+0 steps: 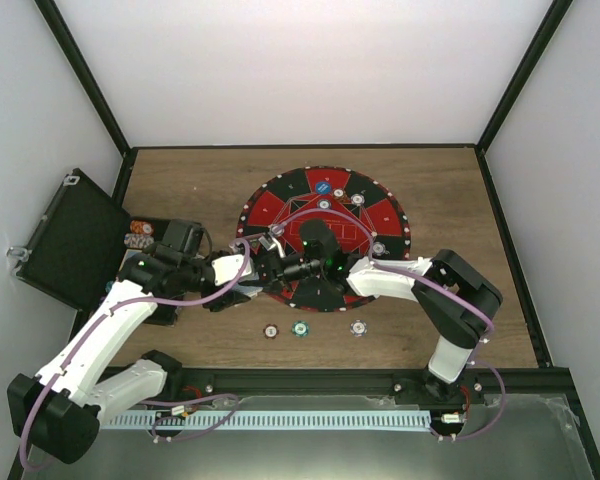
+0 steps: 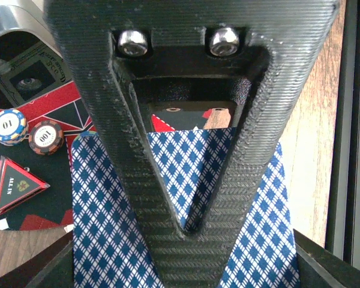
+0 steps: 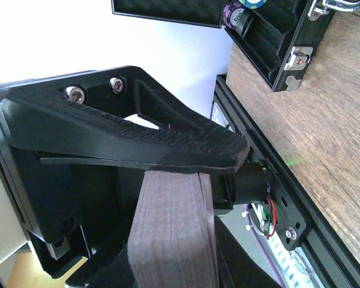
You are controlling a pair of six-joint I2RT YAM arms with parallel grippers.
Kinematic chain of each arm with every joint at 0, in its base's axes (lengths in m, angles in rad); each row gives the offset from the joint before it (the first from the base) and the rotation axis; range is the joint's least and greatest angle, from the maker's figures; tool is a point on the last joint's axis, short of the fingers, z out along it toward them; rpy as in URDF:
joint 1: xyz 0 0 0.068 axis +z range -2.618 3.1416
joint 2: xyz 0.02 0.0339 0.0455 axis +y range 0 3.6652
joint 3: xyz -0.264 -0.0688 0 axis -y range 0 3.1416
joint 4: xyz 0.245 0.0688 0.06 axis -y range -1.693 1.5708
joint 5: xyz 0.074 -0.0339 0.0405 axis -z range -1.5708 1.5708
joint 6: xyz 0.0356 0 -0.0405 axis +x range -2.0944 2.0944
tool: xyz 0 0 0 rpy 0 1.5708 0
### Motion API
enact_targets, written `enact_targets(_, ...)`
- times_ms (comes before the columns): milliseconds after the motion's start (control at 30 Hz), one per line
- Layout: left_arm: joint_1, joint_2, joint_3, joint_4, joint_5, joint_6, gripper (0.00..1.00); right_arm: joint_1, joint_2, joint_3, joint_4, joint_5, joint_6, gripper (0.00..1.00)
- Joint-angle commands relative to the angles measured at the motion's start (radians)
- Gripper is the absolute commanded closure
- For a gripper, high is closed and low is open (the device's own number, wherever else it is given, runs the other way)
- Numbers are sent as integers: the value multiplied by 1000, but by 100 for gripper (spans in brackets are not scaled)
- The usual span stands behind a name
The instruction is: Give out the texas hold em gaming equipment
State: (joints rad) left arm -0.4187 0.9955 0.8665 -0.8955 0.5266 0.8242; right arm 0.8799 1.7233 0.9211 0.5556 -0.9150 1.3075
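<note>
Deck of playing cards [image 3: 168,234] sits clamped in the right claw [image 3: 213,180], showing edge-on as a thick grey-brown stack between its left and right fingers. The left claw [image 2: 186,237] is closed on the sides of a diamond-backed card [image 2: 108,228]. Its blue-and-white pattern shows through the triangular window of the right claw's finger [image 2: 108,120] and spreads out on both sides. Just past that card's far edge, the red-and-black poker mat [image 2: 192,118] peeks out.

From above, the two claws meet tip to tip over the near left rim of the round poker mat [image 1: 270,207]. They overlap so closely there that I cannot tell whether the diamond-backed card touches the deck.

On the mat beside the left claw, a blue-and-white "10" chip [image 2: 9,126] touches a brown "100" chip [image 2: 46,137]. A triangular "ALL IN" marker [image 2: 15,186] lies near them. Farther across the mat is a small blue disc [image 1: 323,185].

On the wooden surface [image 1: 460,220], between the mat and the arm bases, three striped chips [image 1: 300,327] lie in a row, apart from one another. At the left edge an open black case [image 1: 70,240] holds more chips [image 1: 140,235].
</note>
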Motion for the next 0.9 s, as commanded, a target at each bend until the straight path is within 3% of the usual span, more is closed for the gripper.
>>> enact_targets(0,0,-19,2,-14,52,59,73,8,1,-1,54,-28,23,93)
enact_targets(67,0,-23,-5,-14,41,65,82,8,2,4,56,-31,23,92)
enact_targets(233,0,-30,-5,-23,5,77,96,5,6,13,11,-39,-9,72)
enact_targets(333,0,-35,-1,-37,-20,85,96,-15,2,14,-57,-41,-58,58)
enact_targets(533,1,-47,-5,-44,-39,85,96,-56,-32,19,-188,-40,-151,45)
enact_targets(867,1,-34,3,-36,-34,70,96,-17,4,95,-232,-36,-179,38)
